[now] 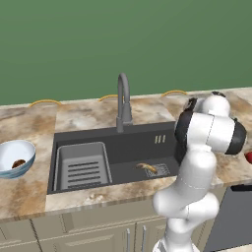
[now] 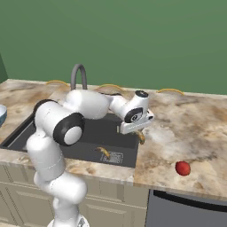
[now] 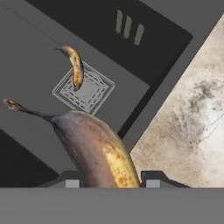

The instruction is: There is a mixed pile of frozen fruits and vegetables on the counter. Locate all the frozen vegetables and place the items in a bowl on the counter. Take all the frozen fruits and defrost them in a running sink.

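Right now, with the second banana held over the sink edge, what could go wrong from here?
1. The gripper holds the banana near the sink rim; released here, it might land on the counter rather than in the basin.
2. No water is visible at the faucet, so the first banana on the drain may not defrost.
3. The red piece sits near the counter's front edge, far from the bowl.
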